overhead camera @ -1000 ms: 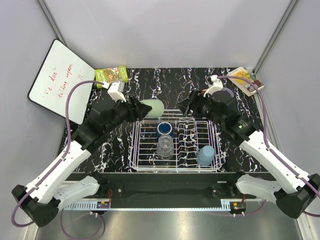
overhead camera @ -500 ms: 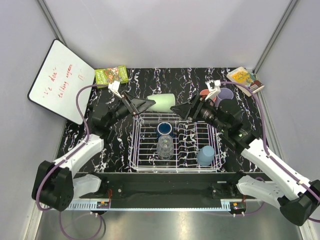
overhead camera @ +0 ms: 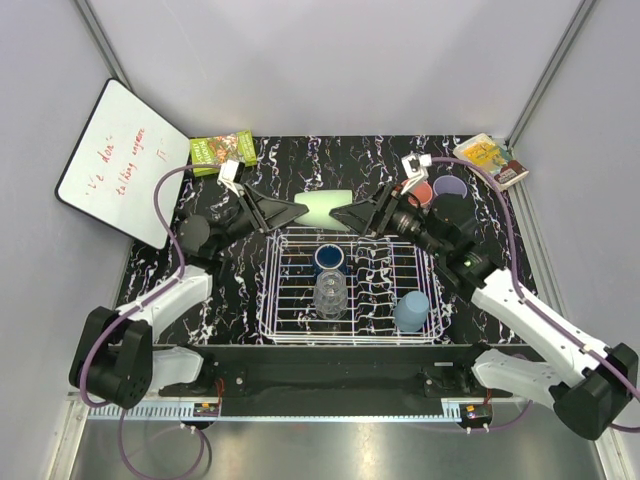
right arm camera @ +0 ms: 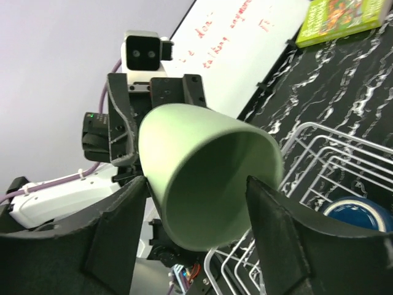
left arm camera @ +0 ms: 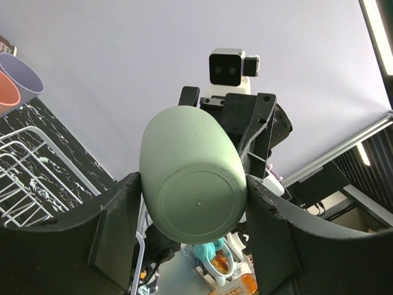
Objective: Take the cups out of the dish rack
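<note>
The left gripper (overhead camera: 293, 212) has carried the pale green cup (overhead camera: 325, 208) rightward; the right gripper (overhead camera: 347, 216) has reached it.

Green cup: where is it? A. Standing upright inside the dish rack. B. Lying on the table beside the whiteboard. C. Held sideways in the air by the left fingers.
C: the green cup lies sideways in the air, its closed bottom gripped between the left fingers, not set in the dish rack.
</note>
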`<state>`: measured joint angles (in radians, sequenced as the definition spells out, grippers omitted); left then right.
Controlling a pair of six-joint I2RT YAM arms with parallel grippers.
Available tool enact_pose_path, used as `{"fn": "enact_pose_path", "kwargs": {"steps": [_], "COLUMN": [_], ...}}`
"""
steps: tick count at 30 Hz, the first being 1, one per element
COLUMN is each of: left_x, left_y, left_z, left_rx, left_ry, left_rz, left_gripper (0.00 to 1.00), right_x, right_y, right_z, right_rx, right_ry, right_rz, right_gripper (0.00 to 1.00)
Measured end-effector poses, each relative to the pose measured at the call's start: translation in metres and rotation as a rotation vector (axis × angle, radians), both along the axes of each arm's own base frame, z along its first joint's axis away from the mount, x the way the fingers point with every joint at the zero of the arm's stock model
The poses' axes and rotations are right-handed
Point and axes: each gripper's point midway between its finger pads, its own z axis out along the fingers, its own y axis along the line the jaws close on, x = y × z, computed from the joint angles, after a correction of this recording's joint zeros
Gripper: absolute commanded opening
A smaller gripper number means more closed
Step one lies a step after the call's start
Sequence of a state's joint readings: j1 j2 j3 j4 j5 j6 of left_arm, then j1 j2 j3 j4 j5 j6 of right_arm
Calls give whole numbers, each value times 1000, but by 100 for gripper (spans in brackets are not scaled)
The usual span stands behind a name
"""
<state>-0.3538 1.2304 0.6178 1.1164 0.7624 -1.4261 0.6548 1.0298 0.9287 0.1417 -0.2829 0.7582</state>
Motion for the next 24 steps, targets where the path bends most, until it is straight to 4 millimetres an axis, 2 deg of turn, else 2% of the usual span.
{"fn": "enact_pose_path", "kwargs": {"steps": [5, 6, 8, 9, 10, 13, 14, 15, 17, 18, 24], "left_x": [1, 1, 2, 2, 2, 2, 2, 3, 3, 4, 5], "left_y": [0, -1, -2, -2, -2, -1, -2, -2, -3, -4, -4], "left_z": [-11, -13, -17, -18, -18, -18, -18, -19, -23, -26, -27], "left_rx": [13, 17, 27, 28, 28, 27, 29, 32, 57, 79, 186], "left_ry": [33, 42, 52, 60, 60, 66, 64, 65, 52, 49, 7], "left_rz": [-10, -12, -14, -16, -18, -22, -22, -23, -24, -24, 15], "left_gripper": [0, 0, 0, 0, 0, 39, 69, 77, 90, 93, 95], "right_x": [1, 1, -2, -2, -4, -9, -9, -9, -9, -10, -10], "right_y": [17, 19, 23, 24, 24, 26, 26, 26, 24, 23, 0], "right_z": [-4, -4, -3, -2, 0, 7, 7, 7, 4, 3, -5], "right_rx": [30, 34, 48, 54, 59, 84, 84, 82, 67, 61, -43], "right_ry": [23, 29, 37, 37, 36, 30, 31, 32, 34, 36, 17], "right_rz": [76, 87, 113, 119, 127, 156, 157, 155, 145, 142, 37], "right_gripper": [46, 34, 21, 6, 0, 0, 0, 0, 0, 0, 0]}}
